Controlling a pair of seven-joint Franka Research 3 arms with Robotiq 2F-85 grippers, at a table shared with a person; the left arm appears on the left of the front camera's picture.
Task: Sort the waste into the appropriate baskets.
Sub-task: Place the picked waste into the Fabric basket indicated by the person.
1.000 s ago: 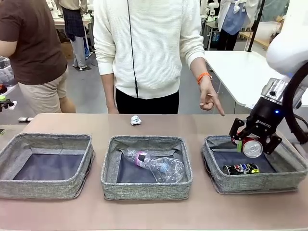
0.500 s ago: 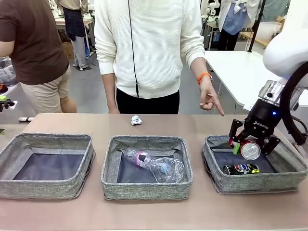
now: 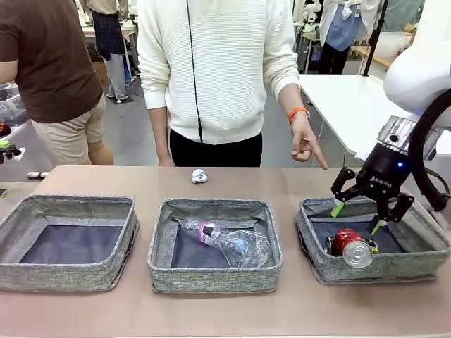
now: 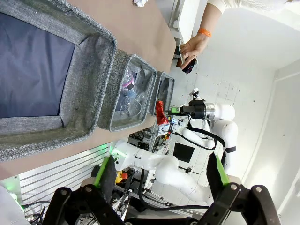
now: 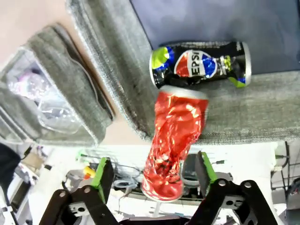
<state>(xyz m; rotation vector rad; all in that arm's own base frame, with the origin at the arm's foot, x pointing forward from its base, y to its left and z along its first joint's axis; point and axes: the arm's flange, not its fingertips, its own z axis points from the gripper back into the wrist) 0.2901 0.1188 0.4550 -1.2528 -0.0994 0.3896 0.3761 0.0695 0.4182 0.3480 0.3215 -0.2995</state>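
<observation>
Item: red can (image 3: 349,246), lower right of the front view, in the right-hand basket (image 3: 423,260) atop the dark can (image 5: 199,64), long axis tilted toward the camera, directly below the right gripper (image 3: 356,216), jaws wide, empty.

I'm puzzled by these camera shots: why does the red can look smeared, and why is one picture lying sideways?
Right wrist view: the red can is crumpled between the open right tool, and the dark can is sharp. Left wrist view: the camera is rolled, so the baskets run sideways, with wide-angle bending. Front view: even light, sharp.
</observation>
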